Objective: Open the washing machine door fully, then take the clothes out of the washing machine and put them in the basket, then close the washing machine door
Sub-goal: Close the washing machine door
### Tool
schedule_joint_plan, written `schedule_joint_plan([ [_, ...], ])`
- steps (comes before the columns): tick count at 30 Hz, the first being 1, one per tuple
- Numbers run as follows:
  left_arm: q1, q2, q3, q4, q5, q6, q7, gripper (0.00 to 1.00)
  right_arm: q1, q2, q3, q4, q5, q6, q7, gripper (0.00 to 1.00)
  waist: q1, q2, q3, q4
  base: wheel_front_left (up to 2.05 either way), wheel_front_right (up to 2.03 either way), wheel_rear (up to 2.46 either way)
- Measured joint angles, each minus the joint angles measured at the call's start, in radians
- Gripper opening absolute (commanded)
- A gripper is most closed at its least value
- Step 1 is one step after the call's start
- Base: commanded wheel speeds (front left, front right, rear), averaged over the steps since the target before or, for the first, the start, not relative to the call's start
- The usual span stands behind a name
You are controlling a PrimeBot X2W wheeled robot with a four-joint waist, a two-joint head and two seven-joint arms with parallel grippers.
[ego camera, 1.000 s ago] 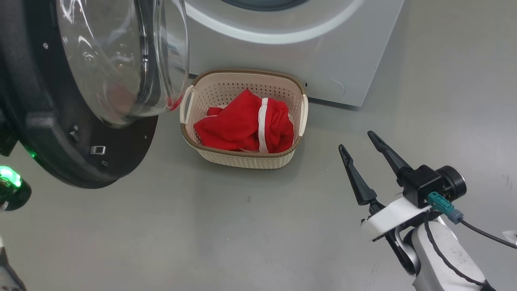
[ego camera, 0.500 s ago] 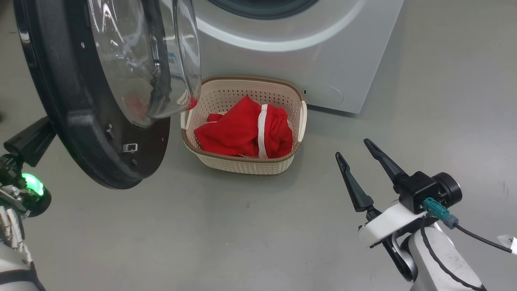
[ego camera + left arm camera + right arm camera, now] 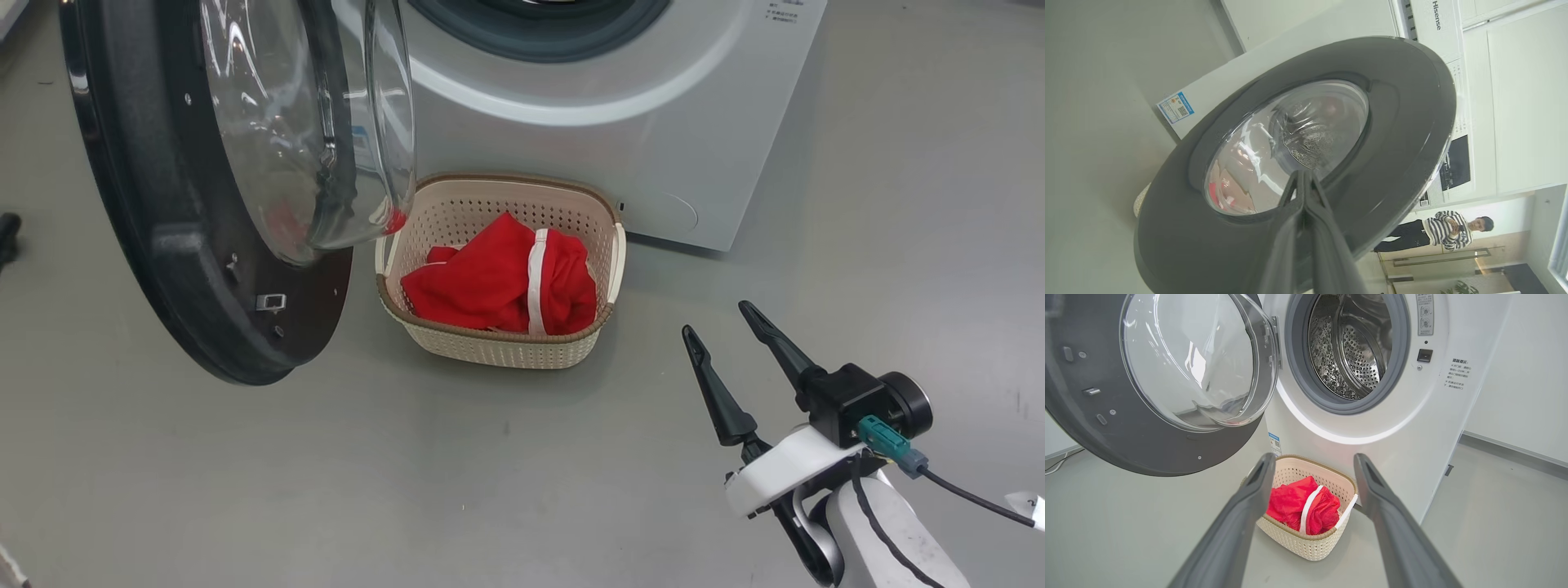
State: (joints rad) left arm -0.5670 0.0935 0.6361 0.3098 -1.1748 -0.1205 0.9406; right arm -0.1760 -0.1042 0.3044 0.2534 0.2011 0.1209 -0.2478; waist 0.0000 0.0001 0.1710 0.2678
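Note:
The washing machine door stands partly swung out at the left, its glass bowl facing the white washing machine. On the floor before the machine, the cream basket holds the red clothes. My right gripper hovers open and empty at the lower right, well apart from the basket. In the right wrist view its fingers frame the basket and clothes; the steel drum looks bare. My left gripper is shut, tips clear of the door's outer face.
Grey floor spreads around the basket and under my right arm. The door's lower edge overhangs the floor just left of the basket. A person in a striped top stands far behind in the left wrist view.
The head camera has shifted. The door has swung a little toward the machine, its glass now overlapping the basket's left rim. My left arm has slid off the lower left. The right gripper stays put.

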Motion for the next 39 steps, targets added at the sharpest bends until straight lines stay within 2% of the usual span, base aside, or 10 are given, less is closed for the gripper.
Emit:
schedule_joint_plan([
  [7, 0.102, 0.053, -0.079, -0.210, 0.134, 0.000, -0.174, 0.00, 0.004, 0.006, -0.002, -0.008, 0.001, 0.000, 0.000, 1.00, 0.0000, 0.0000, -0.009, 0.012, 0.00, 0.00, 0.00],
  [15, 0.279, 0.170, -0.289, -0.401, 0.383, -0.001, -0.406, 0.00, 0.005, 0.009, -0.003, -0.012, 0.001, 0.000, -0.001, 1.00, 0.0000, 0.0000, -0.011, 0.015, 0.00, 0.00, 0.00],
  [23, 0.415, 0.179, -0.340, -0.416, 0.538, -0.001, -0.661, 0.00, 0.005, 0.011, -0.003, -0.016, 0.001, 0.000, -0.002, 1.00, 0.0000, 0.0000, -0.013, 0.015, 0.00, 0.00, 0.00],
  [31, 0.506, 0.136, -0.382, -0.370, 0.599, -0.001, -0.888, 0.00, 0.009, 0.013, -0.006, -0.019, 0.002, 0.000, -0.004, 1.00, 0.0000, 0.0000, -0.015, 0.011, 0.00, 0.00, 0.00],
  [32, 0.513, 0.135, -0.392, -0.360, 0.603, -0.001, -0.904, 0.08, 0.012, 0.013, -0.006, -0.019, 0.002, 0.000, -0.004, 1.00, 0.0000, 0.0000, -0.016, 0.011, 0.00, 0.00, 0.00],
  [33, 0.520, 0.134, -0.404, -0.351, 0.608, -0.001, -0.922, 0.35, 0.016, 0.013, -0.006, -0.019, 0.002, 0.000, -0.004, 1.00, 0.0000, 0.0000, -0.016, 0.010, 0.00, 0.00, 0.00],
  [34, 0.528, 0.135, -0.414, -0.346, 0.615, -0.001, -0.940, 0.46, 0.018, 0.013, -0.006, -0.019, 0.002, 0.000, -0.004, 1.00, 0.0000, 0.0000, -0.016, 0.010, 0.00, 0.00, 0.00],
  [35, 0.534, 0.134, -0.422, -0.339, 0.616, -0.001, -0.954, 0.84, 0.019, 0.013, -0.006, -0.019, 0.002, 0.000, -0.004, 1.00, 0.0000, 0.0000, -0.017, 0.009, 0.00, 0.00, 0.00],
  [36, 0.539, 0.135, -0.430, -0.331, 0.616, -0.002, -0.969, 1.00, 0.020, 0.014, -0.006, -0.019, 0.001, 0.000, -0.004, 1.00, 0.0000, 0.0000, -0.017, 0.009, 0.00, 0.00, 0.00],
  [39, 0.553, 0.137, -0.450, -0.310, 0.644, -0.004, -1.012, 1.00, 0.020, 0.015, -0.006, -0.019, 0.001, 0.000, -0.004, 1.00, 0.0000, 0.0000, -0.020, 0.007, 0.00, 0.00, 0.00],
])
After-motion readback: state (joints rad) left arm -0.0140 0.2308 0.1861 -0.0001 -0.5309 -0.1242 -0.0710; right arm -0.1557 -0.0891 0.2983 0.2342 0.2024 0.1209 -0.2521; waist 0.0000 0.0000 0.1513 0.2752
